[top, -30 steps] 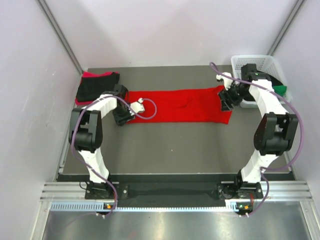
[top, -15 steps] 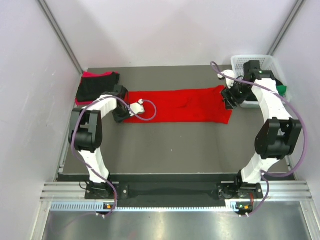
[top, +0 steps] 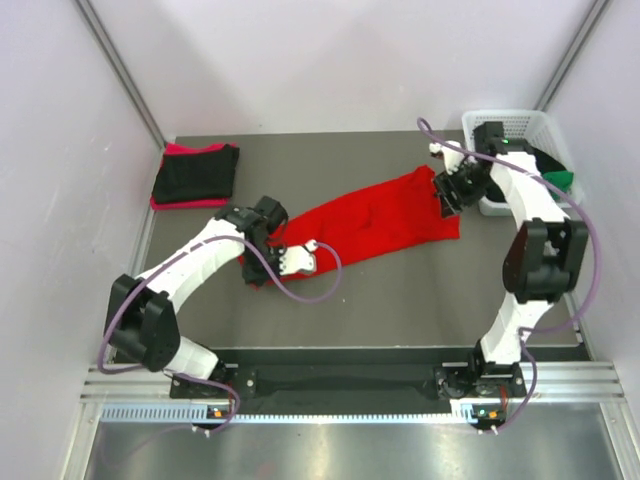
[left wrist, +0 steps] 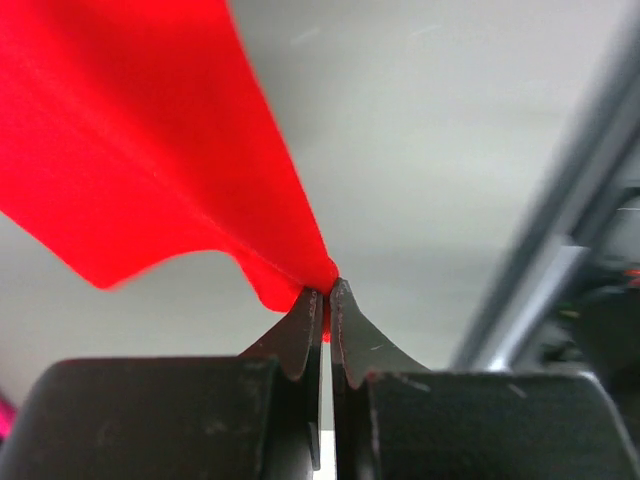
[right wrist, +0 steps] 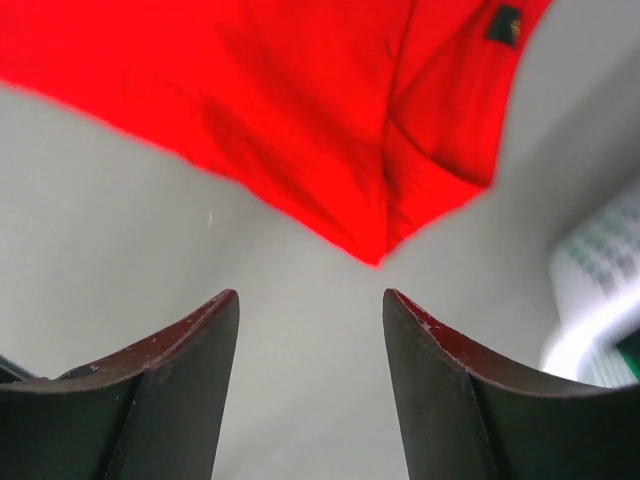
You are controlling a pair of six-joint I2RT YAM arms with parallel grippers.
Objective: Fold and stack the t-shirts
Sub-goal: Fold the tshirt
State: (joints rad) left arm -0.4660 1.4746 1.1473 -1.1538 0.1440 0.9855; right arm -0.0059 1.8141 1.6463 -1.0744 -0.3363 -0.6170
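A bright red t-shirt (top: 370, 220) lies stretched in a slant across the table, its left end nearer the front. My left gripper (top: 258, 268) is shut on that left end; the left wrist view shows the red cloth (left wrist: 150, 150) pinched between the fingertips of the gripper (left wrist: 327, 295). My right gripper (top: 445, 200) stands open over the shirt's right end. In the right wrist view a corner of the shirt (right wrist: 300, 100) points down toward the gap of the open gripper (right wrist: 310, 300) without touching the fingers (right wrist: 190, 340). A folded black t-shirt (top: 197, 170) lies on a pinkish red one (top: 165, 203) at the back left.
A white lattice basket (top: 520, 125) stands at the back right, just beyond the right arm, with green cloth (top: 562, 180) and dark cloth in it. Its edge shows in the right wrist view (right wrist: 600, 290). Grey walls close in both sides.
My left gripper shut on the red shirt's left end and dragged it toward the front and right, so the shirt now lies slanted. The right gripper stayed open by the right end.
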